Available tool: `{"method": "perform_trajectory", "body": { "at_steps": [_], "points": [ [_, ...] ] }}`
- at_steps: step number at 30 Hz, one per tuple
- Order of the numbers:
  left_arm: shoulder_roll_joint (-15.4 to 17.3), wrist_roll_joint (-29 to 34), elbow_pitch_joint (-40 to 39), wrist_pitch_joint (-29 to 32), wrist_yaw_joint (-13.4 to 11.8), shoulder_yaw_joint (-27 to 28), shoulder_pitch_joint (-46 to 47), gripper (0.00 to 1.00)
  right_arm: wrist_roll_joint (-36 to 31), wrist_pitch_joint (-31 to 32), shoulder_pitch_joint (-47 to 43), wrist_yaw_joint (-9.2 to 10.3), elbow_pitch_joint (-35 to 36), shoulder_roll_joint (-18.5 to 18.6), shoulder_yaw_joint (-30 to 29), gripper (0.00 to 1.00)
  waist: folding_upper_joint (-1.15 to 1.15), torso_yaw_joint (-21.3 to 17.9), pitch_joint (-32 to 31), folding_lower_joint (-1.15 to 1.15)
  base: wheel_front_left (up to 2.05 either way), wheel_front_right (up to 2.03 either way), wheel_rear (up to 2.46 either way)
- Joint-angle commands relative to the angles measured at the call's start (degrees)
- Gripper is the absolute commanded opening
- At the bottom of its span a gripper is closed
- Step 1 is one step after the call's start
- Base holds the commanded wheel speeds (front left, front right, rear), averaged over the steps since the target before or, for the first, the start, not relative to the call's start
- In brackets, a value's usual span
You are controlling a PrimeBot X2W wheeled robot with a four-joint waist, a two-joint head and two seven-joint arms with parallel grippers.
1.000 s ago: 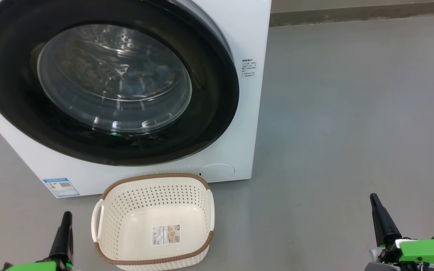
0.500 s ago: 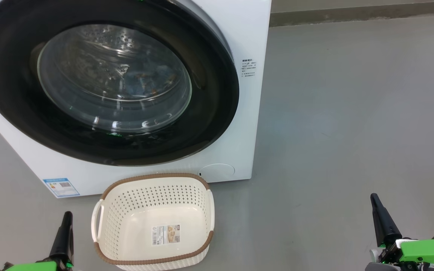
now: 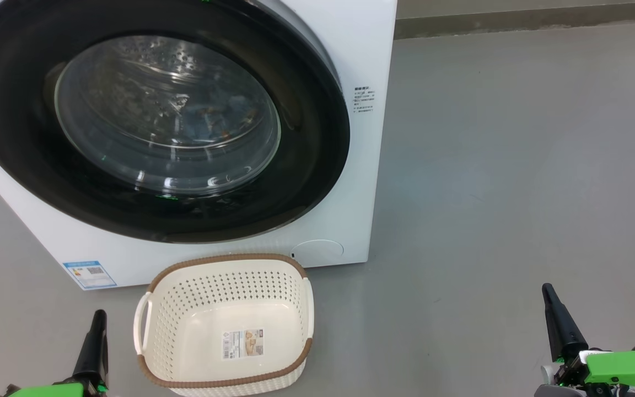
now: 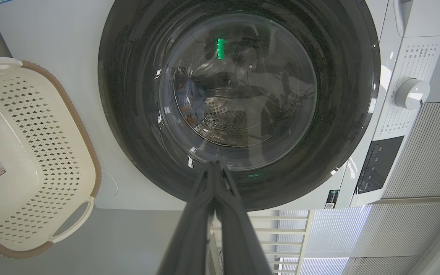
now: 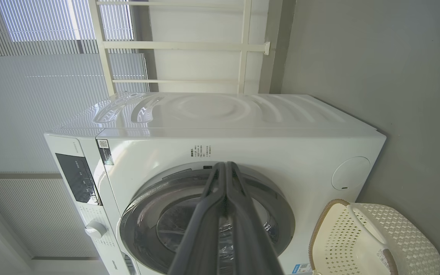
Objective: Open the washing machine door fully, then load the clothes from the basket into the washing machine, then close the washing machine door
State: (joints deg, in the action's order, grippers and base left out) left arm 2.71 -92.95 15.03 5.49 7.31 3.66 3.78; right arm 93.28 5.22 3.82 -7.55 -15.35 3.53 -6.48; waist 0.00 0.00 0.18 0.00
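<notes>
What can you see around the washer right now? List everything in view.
washing machine: one, white, standing on the grey floor
washing machine door: one, black rim, clear glass, shut
clothes: one bundle, blue and orange, behind the glass
basket: one, cream, brown rim, floor before the machine
sticker: one, blue, machine's lower front
knob: one, white, control panel
left gripper: one, dark, shut, lower left
right gripper: one, dark, shut, lower right

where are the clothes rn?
The clothes lie inside the washing machine, visible in the head view through the glass of the closed door, right of centre; the basket below holds none.
</notes>
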Motion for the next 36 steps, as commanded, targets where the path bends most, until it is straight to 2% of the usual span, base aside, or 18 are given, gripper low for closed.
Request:
{"method": "perform_trajectory", "body": {
  "at_steps": [1,36],
  "points": [
    [0.8,0.1,-1.0,0.3,0.2,2.0,2.3,0.00,-0.2,0.4,2.3,0.06,1.4,0.1,1.0,0.00,0.00,0.0,0.0,0.00,0.00,0.00,0.00],
    [0.6,0.4,-1.0,0.6,0.2,2.4,2.4,0.00,-0.6,0.7,2.3,0.06,1.4,-0.2,0.6,0.00,0.00,0.0,0.0,0.00,0.00,0.00,0.00]
  ]
}}
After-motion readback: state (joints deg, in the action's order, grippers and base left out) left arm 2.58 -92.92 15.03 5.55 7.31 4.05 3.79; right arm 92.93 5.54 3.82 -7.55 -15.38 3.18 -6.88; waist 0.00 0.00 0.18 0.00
